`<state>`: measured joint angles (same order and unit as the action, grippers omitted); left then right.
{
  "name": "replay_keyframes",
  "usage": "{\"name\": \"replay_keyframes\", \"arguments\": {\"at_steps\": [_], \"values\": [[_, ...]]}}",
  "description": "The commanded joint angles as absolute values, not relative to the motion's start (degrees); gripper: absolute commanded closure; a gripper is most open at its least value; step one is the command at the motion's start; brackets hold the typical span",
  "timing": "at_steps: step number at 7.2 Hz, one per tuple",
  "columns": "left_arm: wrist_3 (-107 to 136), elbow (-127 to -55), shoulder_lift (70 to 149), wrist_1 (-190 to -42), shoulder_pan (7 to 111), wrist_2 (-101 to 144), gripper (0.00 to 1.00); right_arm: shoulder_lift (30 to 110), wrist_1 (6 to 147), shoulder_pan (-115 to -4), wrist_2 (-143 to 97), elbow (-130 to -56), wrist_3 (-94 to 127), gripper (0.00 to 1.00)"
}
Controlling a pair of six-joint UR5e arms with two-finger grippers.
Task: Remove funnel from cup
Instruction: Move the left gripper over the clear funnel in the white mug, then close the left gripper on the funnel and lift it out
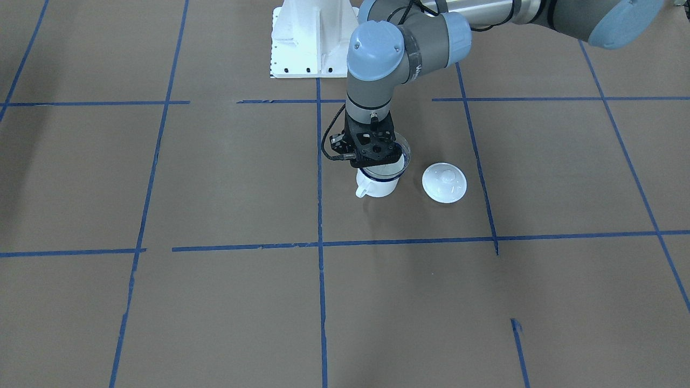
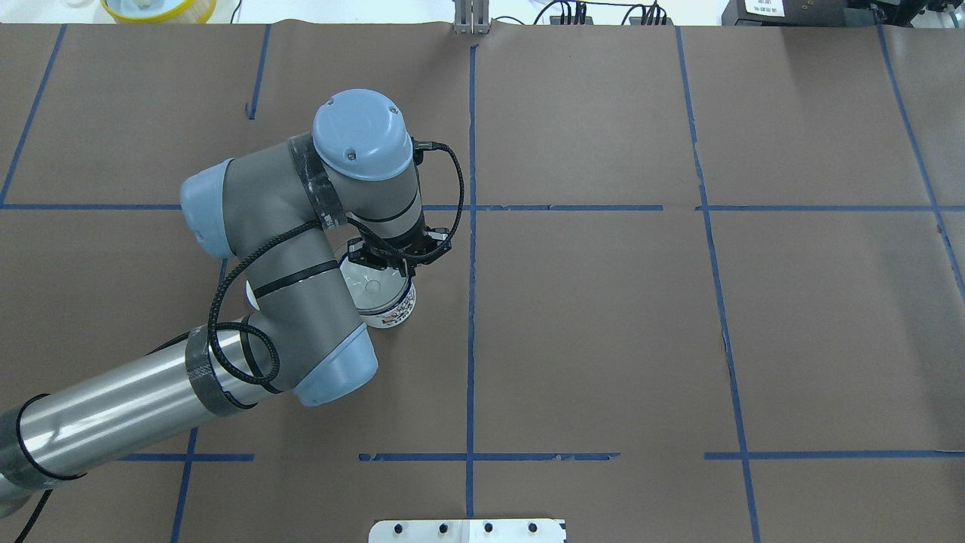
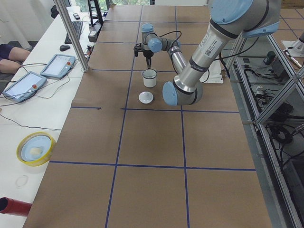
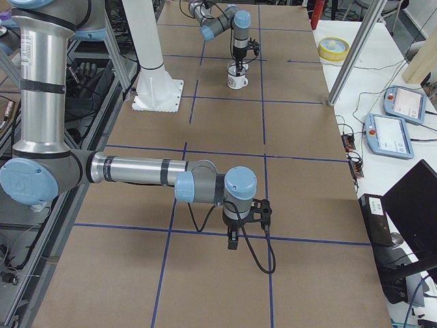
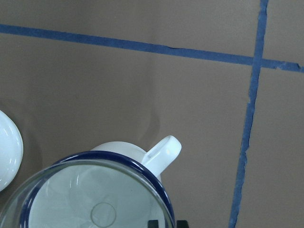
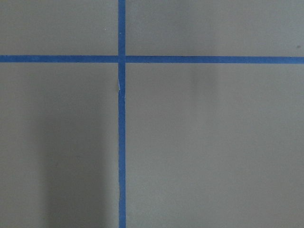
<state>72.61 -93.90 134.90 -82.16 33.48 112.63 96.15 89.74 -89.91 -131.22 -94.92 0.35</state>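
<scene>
1. Left wrist-mounted view: the cup (image 5: 164,152) stands upright on the brown counter (image 5: 95,85). The funnel (image 5: 71,199) is seated in its mouth. The clear bowl fills the dark blue rim, and the round spout opening shows at the centre.
2. Two dark fingertips (image 5: 153,223) of the left claw (image 1: 377,160) peek in at the bottom edge of that view. They are a narrow gap apart and straddle the rim on the handle side. Only the tips show, so I cannot tell whether they are clamped on the funnel's edge or merely set around it.
3. In the exterior front-facing view, the left claw points straight down over the cup and hides most of the opening. An arc of the funnel's clear rim shows beside the claw, above the cup's rim. The white loop handle juts out at the cup's lower left in that view.
4. A round white knobbed lid (image 1: 444,182) lies flat on the counter just beside the cup, not touching it.
5. The right claw (image 4: 232,244) appears only in the exterior right view. It hangs over the counter, well apart from the cup. Its own camera shows nothing but brown paper and crossed blue tape (image 6: 121,142), so I cannot tell whether it is spread or clenched.
</scene>
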Motion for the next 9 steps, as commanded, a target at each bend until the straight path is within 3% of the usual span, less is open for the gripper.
{"name": "replay_keyframes", "arguments": {"at_steps": [1, 4, 7, 9], "values": [[72.5, -95.1, 134.5, -81.7, 33.7, 112.6, 0.86, 96.2, 89.7, -89.9, -131.2, -94.9, 0.4, 0.0], [72.5, -101.5, 134.1, -75.9, 34.1, 112.6, 1.0, 96.2, 89.7, -89.9, -131.2, -94.9, 0.4, 0.0], [72.3, -110.8, 134.4, -67.3, 38.7, 112.6, 1.0, 96.2, 89.7, -89.9, -131.2, -94.9, 0.4, 0.0], [73.2, -112.3, 134.0, -68.1, 45.4, 113.0, 1.0, 96.2, 89.7, -89.9, -131.2, -94.9, 0.4, 0.0]]}}
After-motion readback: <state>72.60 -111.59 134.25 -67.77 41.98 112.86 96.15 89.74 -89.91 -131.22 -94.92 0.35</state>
